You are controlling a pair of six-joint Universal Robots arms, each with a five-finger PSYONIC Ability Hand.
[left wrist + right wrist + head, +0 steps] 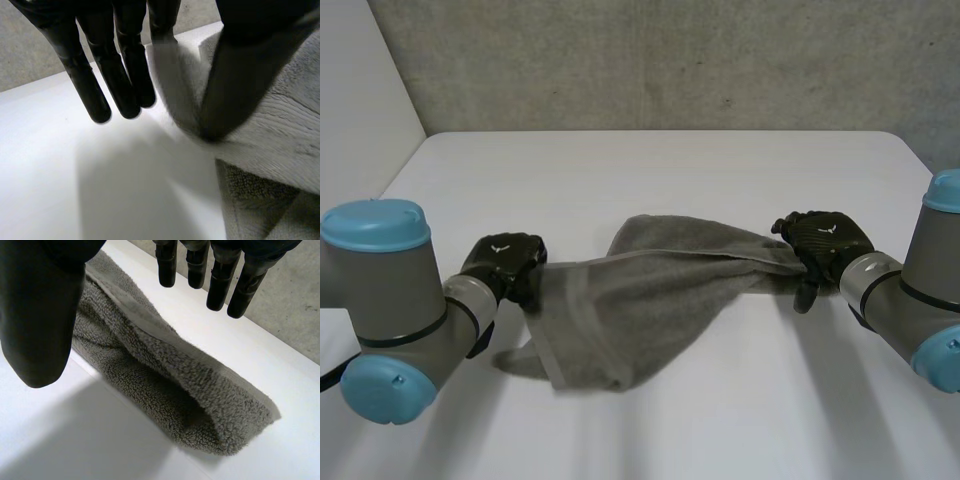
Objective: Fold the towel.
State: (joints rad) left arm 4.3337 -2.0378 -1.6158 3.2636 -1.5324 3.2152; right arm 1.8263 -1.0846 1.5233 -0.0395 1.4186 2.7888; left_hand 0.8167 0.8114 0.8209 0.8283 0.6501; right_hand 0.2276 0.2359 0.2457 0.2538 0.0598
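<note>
Nearest the robot, the slack belly of the grey towel point(640, 300) lies on the white table point(650, 170), and its nearest fold is closer to the left hand point(505, 262) than to the right hand point(825, 240).

Beyond that part the towel lies on the table between the two hands. Its long axis runs side to side across the robot, with one hand at each end. The left hand pinches an edge of the cloth between its thumb point(235, 75) and one straight finger, while the other fingers point(90, 85) point down, clear of the cloth.

At the opposite end the cloth narrows into a gathered rope that runs up between the thumb and fingers of the right hand, close to the palm. The fingertips stand apart there, so this hand is not clamped on the towel.

Since the cloth lies straight between the hands, any fold likely depends on bringing one end along that line toward the other. Neither hand is clearly closer to the middle.

Beyond the towel the table is bare up to the grey wall point(650, 60).
</note>
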